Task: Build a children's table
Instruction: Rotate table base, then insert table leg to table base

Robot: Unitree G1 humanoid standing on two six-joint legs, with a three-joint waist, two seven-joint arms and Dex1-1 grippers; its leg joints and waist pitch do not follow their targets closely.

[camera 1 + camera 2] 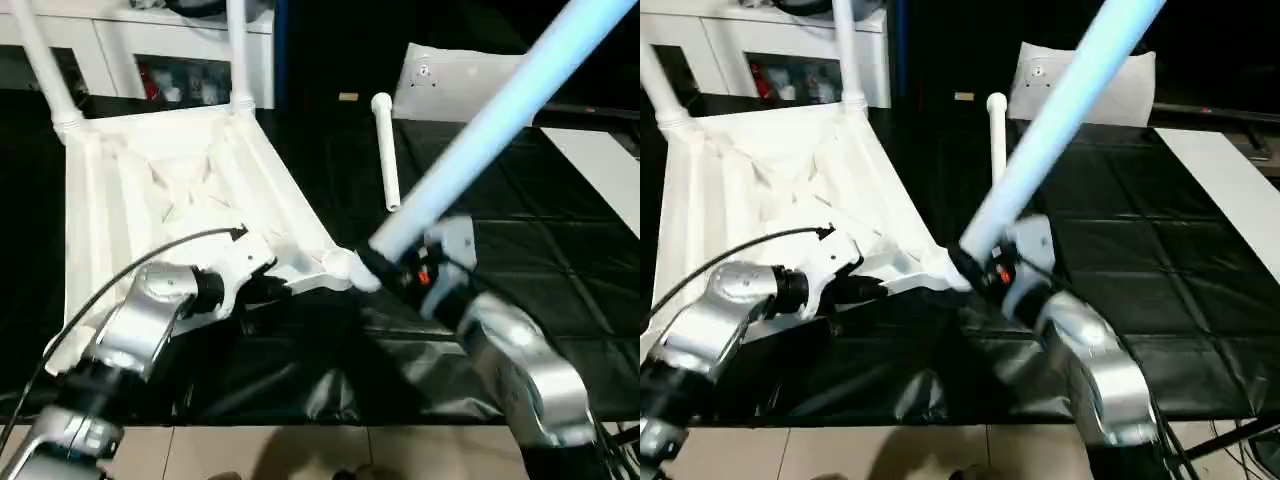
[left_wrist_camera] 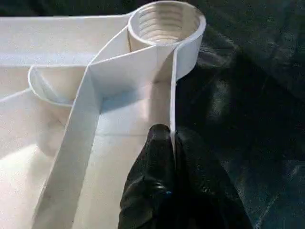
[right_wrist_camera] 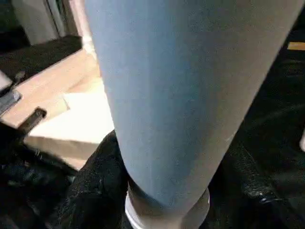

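two legs already stand upright in the far corner sockets of the tabletop, which lies ribbed side up on the black sheet, toward 10 o'clock in my head view. left hand: pinched shut on the tabletop's thin edge wall, just below the empty near socket. right hand: wrapped around the thick end of a third leg, tilted up toward 1 o'clock, beside that socket. fourth leg: loose on the sheet at 12 o'clock.
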